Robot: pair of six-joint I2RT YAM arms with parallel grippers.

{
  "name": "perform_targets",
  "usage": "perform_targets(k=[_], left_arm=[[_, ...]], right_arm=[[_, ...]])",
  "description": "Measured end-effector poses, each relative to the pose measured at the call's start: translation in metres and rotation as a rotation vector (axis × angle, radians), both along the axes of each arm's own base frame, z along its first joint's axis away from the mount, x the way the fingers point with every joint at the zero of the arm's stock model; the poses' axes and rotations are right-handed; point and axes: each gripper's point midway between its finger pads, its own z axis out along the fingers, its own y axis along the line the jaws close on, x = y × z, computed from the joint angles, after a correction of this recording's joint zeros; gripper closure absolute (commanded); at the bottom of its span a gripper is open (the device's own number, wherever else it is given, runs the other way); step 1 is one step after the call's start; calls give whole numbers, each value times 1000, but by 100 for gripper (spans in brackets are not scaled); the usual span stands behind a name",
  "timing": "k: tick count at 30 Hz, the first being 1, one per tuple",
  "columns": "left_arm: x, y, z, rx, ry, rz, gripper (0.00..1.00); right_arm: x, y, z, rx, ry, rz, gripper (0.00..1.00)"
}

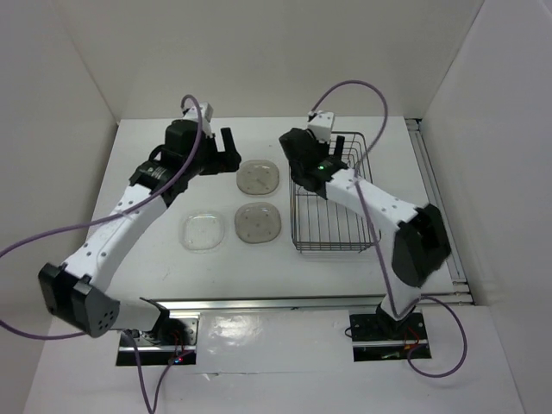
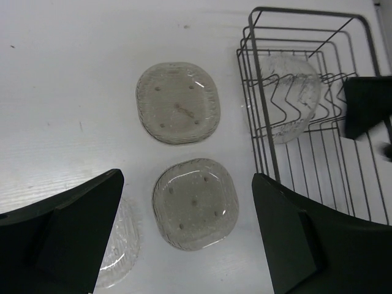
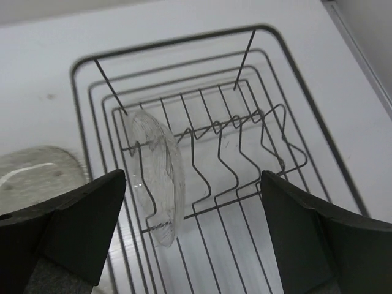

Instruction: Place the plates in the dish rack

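Left gripper (image 2: 187, 179) jaws stood wide open, nothing held. Seen from its wrist, one greyish speckled plate (image 2: 195, 203) lay flat on the table (image 1: 285, 267), framed in the gap between the two fingers and apart from both. A second speckled plate (image 2: 177, 103) lay flat further out ahead of the jaws, just beyond the first, the two near each other but not overlapping. A clear plate (image 2: 119, 251) lay flat beside the finger on the left of that view, partly hidden behind it; contact could not be told. The dish rack (image 2: 306, 12) sat ahead and off to the side of the finger on the right of the view, with a dark part of the right arm's gripper showing over its far side. Right gripper (image 3: 193, 179) jaws were also spread wide, empty, hovering above the rack interior. In its wrist view the other clear plate (image 3: 160, 177) stood on edge among the upright prongs at the end of the row, leaning a little, below the gap and closer to the finger on the left of the view; neither finger touched it. The remaining prong slots ran across under the gap toward the finger on the right of the view, all unfilled. A sliver of a speckled plate showed outside the rack wall, beyond the left-of-view finger. Count: one plate racked, three on the table.
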Motion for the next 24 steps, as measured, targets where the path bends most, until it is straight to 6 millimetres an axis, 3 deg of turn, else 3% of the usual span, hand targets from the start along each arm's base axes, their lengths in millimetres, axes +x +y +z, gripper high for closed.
perform_targets(k=[2,5,8,9,13,16,19,24], left_arm=[[17,-7,-24,6,50,-13,0],[47,-9,-79,19,172,-18,0],[70,2,-133,16,301,-2,3],[78,8,-148,16,339,9,4],[116,20,-175,21,385,48,5],[137,12,-184,35,377,43,5],[140,2,-204,53,404,21,5],[138,-6,-239,88,475,7,8]], right_arm=[[-15,-3,40,65,-66,36,2],[-46,-5,108,192,-199,121,2],[-79,-2,156,331,-309,264,2],[-90,0,163,373,-333,320,2],[-127,18,165,474,-339,528,3],[-142,43,163,508,-311,643,3],[-154,62,154,518,-272,715,3],[-160,70,144,515,-243,742,3]])
